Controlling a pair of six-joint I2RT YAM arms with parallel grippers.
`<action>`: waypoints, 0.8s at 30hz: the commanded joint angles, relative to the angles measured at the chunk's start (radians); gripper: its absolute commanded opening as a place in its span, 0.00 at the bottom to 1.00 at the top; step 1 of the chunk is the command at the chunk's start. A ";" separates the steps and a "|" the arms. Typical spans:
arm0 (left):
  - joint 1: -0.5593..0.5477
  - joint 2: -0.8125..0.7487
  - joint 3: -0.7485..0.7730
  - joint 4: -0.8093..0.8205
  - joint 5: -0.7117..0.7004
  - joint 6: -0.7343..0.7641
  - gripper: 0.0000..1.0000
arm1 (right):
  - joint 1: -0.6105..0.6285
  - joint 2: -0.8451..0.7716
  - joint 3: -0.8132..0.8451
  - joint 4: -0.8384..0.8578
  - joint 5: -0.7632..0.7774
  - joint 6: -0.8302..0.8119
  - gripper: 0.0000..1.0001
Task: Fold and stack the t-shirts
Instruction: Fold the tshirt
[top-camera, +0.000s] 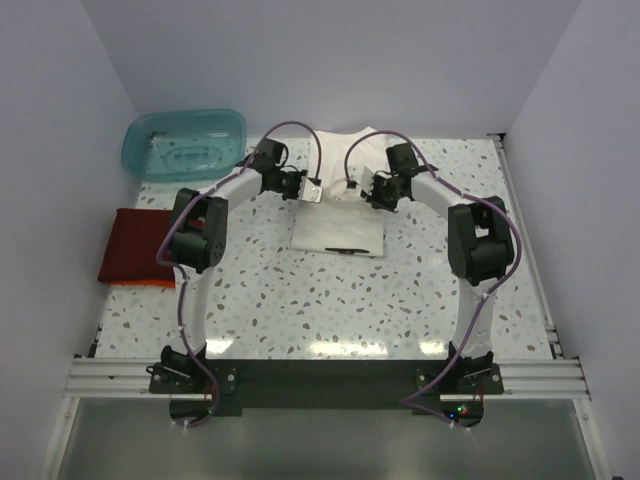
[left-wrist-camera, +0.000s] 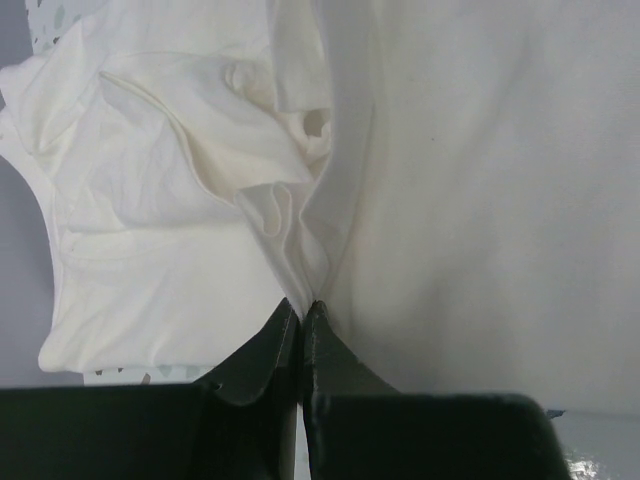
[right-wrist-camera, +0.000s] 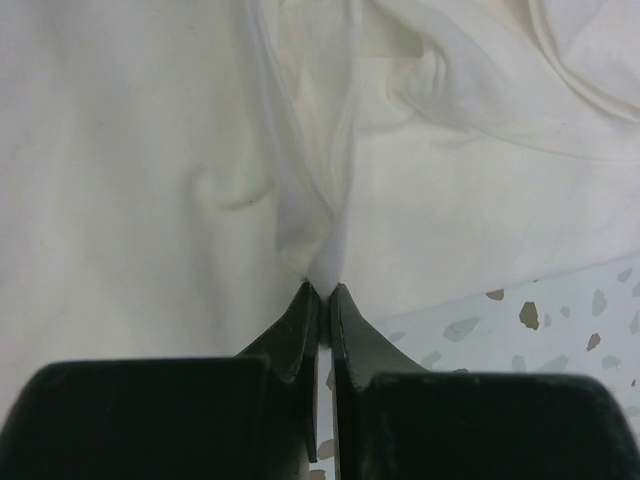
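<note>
The cream-white t-shirt lies partly folded at the table's middle back, its upper part bunched toward the far wall. My left gripper is shut on a pinch of its cloth on the left side; in the left wrist view the cream-white t-shirt rises taut from the tips. My right gripper is shut on the cloth on the right side, which shows in the right wrist view with the cream-white t-shirt filling the frame. The dark red folded shirt lies at the left edge on a thin orange edge.
A translucent teal plastic tub stands at the back left corner. White walls close the table on three sides. The speckled tabletop stretches between the shirt and the arm bases.
</note>
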 joint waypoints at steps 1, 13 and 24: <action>0.015 0.006 0.022 0.066 0.040 0.038 0.00 | -0.009 -0.041 -0.004 0.051 0.027 0.017 0.00; 0.018 0.031 0.019 0.109 0.045 0.038 0.08 | -0.010 -0.014 0.027 0.041 0.074 0.037 0.22; 0.081 -0.078 0.019 0.352 -0.089 -0.484 0.68 | -0.039 -0.118 0.090 0.030 0.166 0.244 0.55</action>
